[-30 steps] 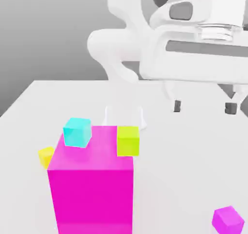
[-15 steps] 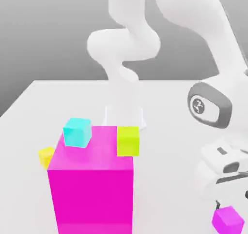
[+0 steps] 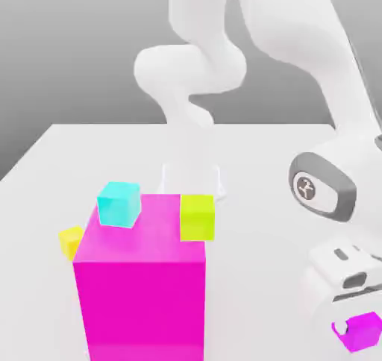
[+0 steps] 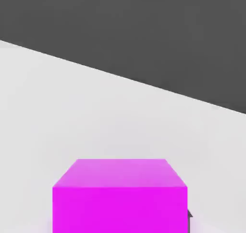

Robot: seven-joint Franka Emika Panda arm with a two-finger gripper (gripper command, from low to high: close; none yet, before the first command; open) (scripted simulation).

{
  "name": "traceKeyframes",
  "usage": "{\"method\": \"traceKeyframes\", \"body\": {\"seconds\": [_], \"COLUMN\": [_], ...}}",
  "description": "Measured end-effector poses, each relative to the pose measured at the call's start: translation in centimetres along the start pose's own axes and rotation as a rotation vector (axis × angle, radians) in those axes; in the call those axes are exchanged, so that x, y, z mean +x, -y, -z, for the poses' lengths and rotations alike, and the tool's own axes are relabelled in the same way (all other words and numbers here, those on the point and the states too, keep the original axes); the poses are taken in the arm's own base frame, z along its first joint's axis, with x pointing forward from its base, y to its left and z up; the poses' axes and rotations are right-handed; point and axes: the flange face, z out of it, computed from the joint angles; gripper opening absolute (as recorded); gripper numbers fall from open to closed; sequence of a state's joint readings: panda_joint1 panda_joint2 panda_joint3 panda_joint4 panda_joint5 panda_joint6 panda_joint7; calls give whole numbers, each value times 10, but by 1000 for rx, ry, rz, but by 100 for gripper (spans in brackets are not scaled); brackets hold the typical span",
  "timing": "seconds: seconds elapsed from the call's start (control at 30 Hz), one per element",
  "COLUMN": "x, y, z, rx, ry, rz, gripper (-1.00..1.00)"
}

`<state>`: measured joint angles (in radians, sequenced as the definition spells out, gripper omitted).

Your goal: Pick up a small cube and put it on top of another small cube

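The small magenta-purple cube (image 3: 366, 330) is at the near right of the white table (image 3: 254, 225), low by its surface. My gripper (image 3: 357, 328) has come down over it and is shut on it; a dark fingertip (image 3: 337, 327) shows at the cube's left side. The hand view has the same cube (image 4: 120, 194) close up between the fingers, with a dark finger edge (image 4: 189, 217) at its side. Other small cubes are a cyan cube (image 3: 119, 203), a yellow-green cube (image 3: 198, 216) and a yellow cube (image 3: 71, 242), all at the exterior view's left.
A huge magenta block (image 3: 140, 285) stands at the near left. The cyan and yellow-green cubes sit at its upper edge; whether they rest on it or behind it I cannot tell. The arm's white base (image 3: 192, 177) is behind the block.
The hand dropped from high above the table down to the small magenta-purple cube. Its fingers went from open to shut on the cube, which shifted slightly up and right.
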<state>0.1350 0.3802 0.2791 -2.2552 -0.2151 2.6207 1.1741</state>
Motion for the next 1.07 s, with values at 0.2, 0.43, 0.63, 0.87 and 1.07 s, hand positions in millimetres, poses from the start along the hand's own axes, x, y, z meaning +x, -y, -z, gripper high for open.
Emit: {"method": "traceKeyframes", "body": {"seconds": [0.2,0.43,0.63,0.87,1.07], "x": [60,113,121,117,116], "y": [-51,-148,-237,-316,-318], "z": [77,164,228,232,193], "rx": [-6,-18,-9,-2,-4], "ry": [-78,-125,-99,1,7], "rz": [-224,-540,-819,-1066,-1073], "gripper": [-100,-100,-100,-100,100]}}
